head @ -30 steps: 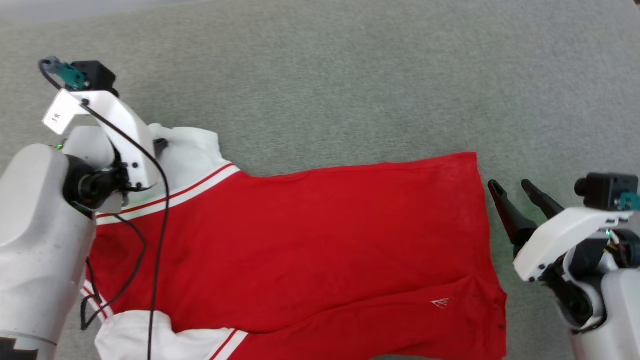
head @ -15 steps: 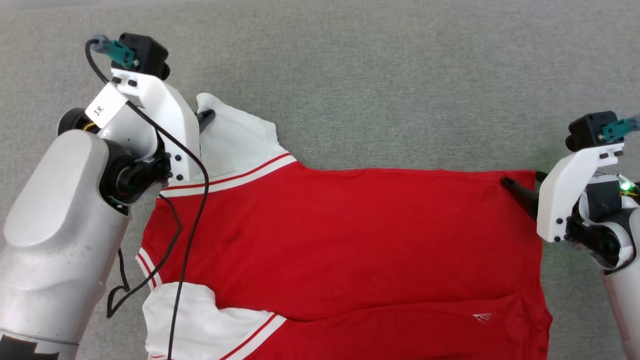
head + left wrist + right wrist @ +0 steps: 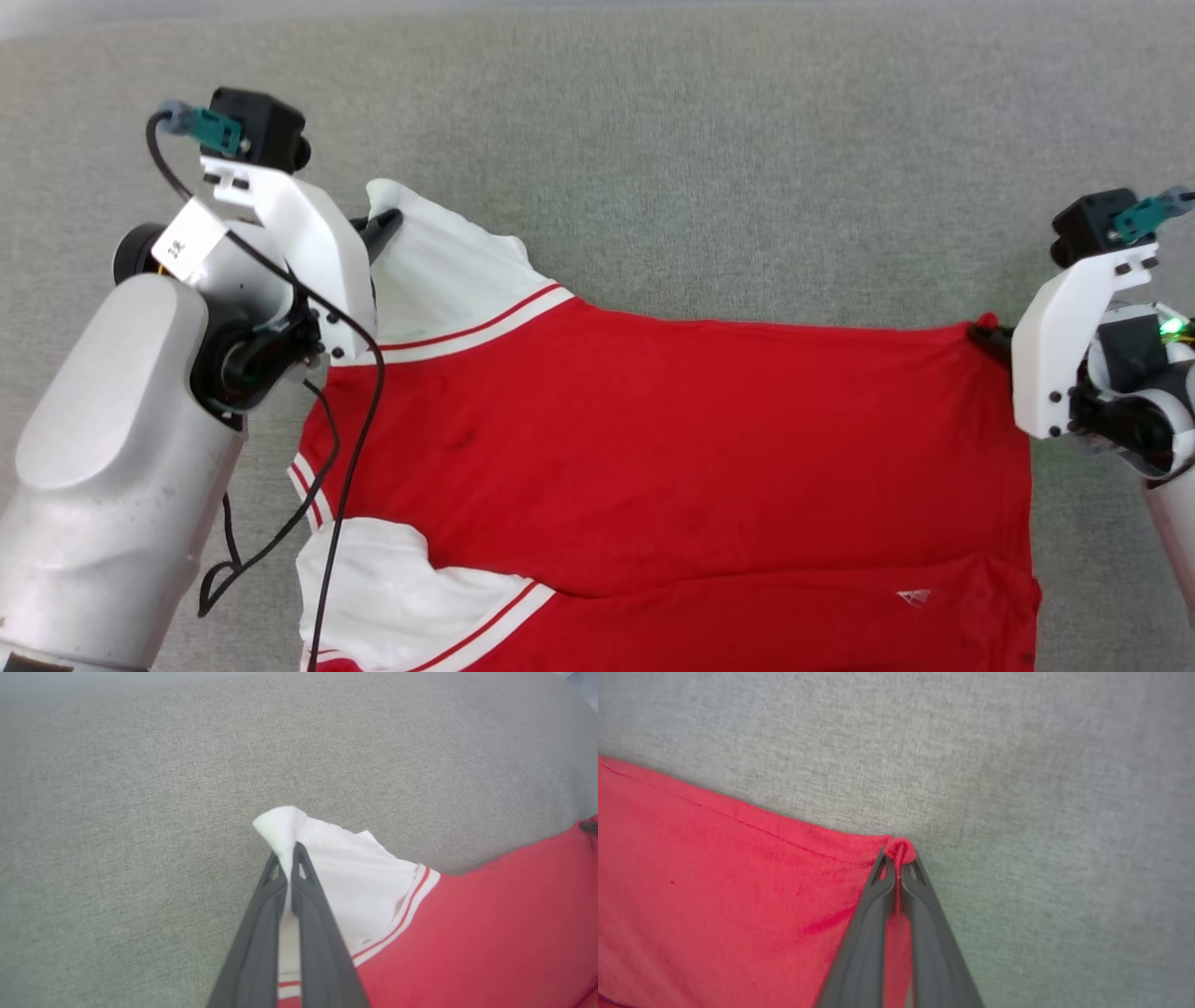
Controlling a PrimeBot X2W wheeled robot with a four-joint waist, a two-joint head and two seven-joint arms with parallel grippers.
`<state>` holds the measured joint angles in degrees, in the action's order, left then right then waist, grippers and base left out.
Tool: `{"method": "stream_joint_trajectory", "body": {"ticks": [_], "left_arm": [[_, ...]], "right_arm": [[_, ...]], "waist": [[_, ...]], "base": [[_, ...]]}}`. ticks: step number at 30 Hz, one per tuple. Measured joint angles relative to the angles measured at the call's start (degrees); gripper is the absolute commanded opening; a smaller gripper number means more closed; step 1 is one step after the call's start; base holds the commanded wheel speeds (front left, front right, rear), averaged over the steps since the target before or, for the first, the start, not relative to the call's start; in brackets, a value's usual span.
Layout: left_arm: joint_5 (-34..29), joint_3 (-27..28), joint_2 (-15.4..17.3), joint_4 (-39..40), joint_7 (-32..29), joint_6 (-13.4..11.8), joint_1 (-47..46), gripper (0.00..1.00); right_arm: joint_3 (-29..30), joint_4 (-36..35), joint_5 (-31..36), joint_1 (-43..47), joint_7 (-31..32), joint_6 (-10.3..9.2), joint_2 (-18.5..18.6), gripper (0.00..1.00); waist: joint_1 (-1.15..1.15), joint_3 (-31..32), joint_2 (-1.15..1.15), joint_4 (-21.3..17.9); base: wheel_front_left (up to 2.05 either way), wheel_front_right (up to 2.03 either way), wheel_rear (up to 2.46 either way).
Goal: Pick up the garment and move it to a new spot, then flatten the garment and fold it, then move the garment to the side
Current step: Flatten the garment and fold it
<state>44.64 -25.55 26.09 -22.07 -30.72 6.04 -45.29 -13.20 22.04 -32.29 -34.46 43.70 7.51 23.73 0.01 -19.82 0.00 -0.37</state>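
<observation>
Head view: the garment [image 3: 653, 439] is spread on the grey surface [image 3: 700, 140], one corner pinched in the left hand [image 3: 387, 224], one in the right hand [image 3: 987, 337]; it should be pulled flat gently and evenly

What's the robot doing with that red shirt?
The robot has the bright red, shiny jersey with white trim lying spread on a grey fabric surface. Its left tool is shut on a white corner, and its right tool is shut on a red hem corner, with the far edge running between them.
</observation>
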Motion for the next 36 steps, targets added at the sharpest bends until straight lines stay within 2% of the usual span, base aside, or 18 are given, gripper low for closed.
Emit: {"method": "stream_joint_trajectory", "body": {"ticks": [5,11,15,23,29,36], "left_arm": [[0.5,0.8,0.5,0.4,2.8,0.0,3.3,0.00],[1.5,2.1,1.8,4.5,5.8,-1.0,10.3,0.00],[2.9,2.5,2.3,8.0,6.7,-1.7,16.4,0.00],[3.9,2.3,3.0,14.4,8.8,-5.0,29.6,0.00],[5.7,2.2,3.6,16.3,8.9,-6.9,37.7,0.00],[8.1,2.7,2.7,16.3,9.8,-8.7,44.4,0.00]], "right_arm": [[3.0,-3.4,0.0,2.5,-2.6,0.00,0.9,0.00],[7.4,-8.4,1.0,10.8,-4.2,0.00,0.7,0.00],[10.8,-11.7,2.1,17.6,-5.4,0.00,-1.2,0.00],[15.2,-15.0,3.1,29.8,-8.1,-0.01,-6.4,0.00],[16.9,-14.9,3.3,35.2,-10.5,-0.01,-8.9,0.00],[17.8,-13.5,3.4,38.7,-12.9,-0.01,-10.7,0.00]], "waist": [[0.00,3.5,0.00,0.5],[-0.01,7.4,0.00,1.6],[-0.01,9.3,0.00,2.8],[-0.02,12.8,0.00,4.3],[-0.02,14.4,0.00,4.6],[-0.02,15.8,0.00,4.3]], "base": [[0.00,0.00,0.00],[0.00,0.00,0.00],[0.00,0.00,0.00],[0.00,0.00,0.00],[0.00,0.00,0.00],[0.00,0.00,0.00]]}}
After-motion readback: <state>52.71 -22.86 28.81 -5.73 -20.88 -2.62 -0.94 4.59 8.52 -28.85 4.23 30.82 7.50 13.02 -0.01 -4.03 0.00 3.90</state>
